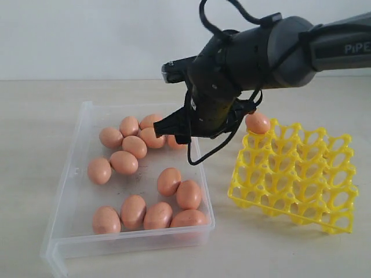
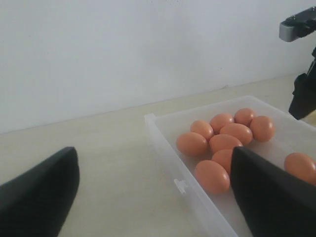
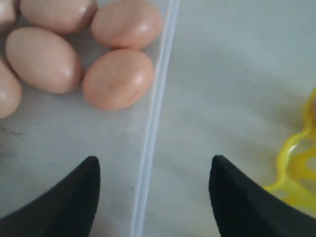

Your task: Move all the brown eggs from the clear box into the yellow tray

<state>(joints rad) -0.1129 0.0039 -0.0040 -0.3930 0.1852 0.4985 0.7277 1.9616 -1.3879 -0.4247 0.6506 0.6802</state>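
Exterior view: the dark right arm bends down over the right wall of the shallow clear plastic box of smooth brown eggs; one egg sits in a corner cup of the yellow openwork plastic tray alongside. Left wrist view: the left gripper hangs wide open, empty, outside the box. Right wrist view: the right gripper, jaws apart and empty, straddles that wall, bare table beyond.
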